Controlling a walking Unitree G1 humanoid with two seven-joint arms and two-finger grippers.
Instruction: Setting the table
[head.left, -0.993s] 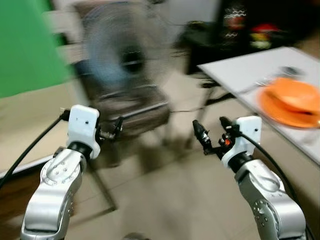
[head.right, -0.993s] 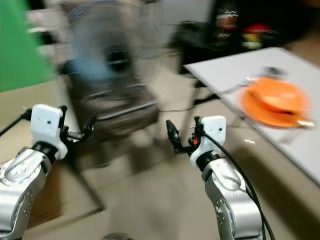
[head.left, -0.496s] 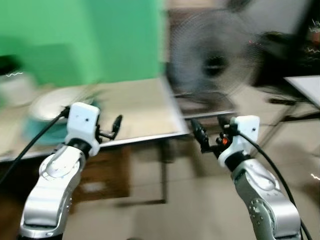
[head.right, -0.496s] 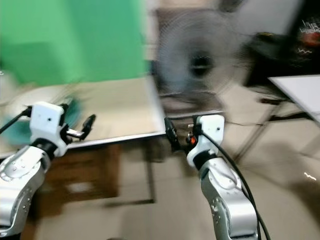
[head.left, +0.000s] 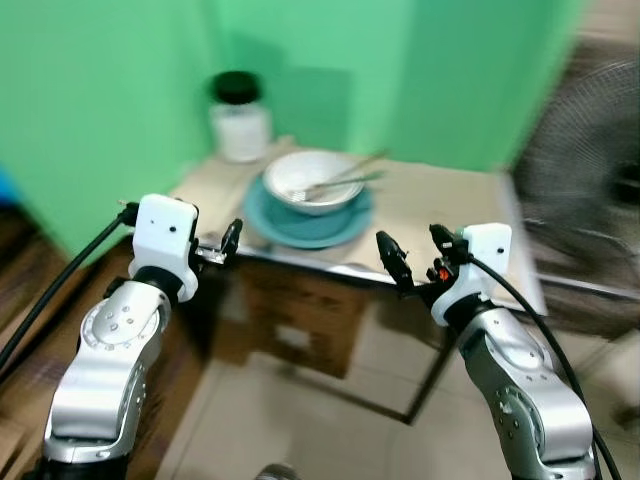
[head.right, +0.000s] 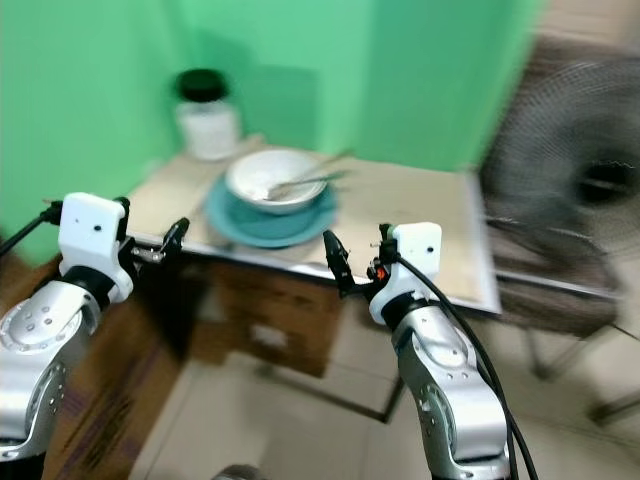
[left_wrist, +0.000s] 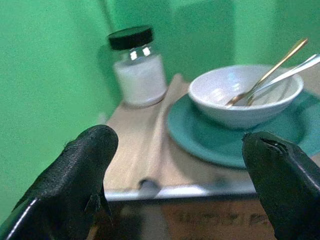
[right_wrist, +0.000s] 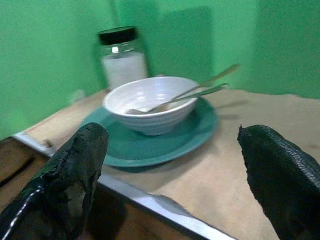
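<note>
Green walls (head.left: 90, 90) closed off the corner where a small side table (head.left: 440, 215) stood, and on it sat the things to be carried: a white bowl (head.left: 312, 180) resting in a teal plate (head.left: 300, 225), with two utensils (right_wrist: 200, 91) leaning out of the bowl over its far rim. A jar (head.left: 240, 120) with a black lid stood just behind the plate, near the wall.

Both arms were raised short of the table's near edge. The left gripper (left_wrist: 175, 165) had its fingers spread wide and empty, the plate and jar framed between them. The right gripper (right_wrist: 170, 165) was likewise spread and empty, aimed at the bowl and plate. Neither touched anything.

Several risks seemed likely from there. The head views were smeared, so the robot was probably not settled; reaching before it steadied could drive a finger into the table's metal edge or knock the plate. The stack looked awkward: lifting the plate alone could let the bowl slide, and any tilt could tip the loose utensils out. A left reach that ran wide could clip the jar. A fan (head.left: 590, 150) stood just right of the table, close enough to catch the right elbow on a turn.
</note>
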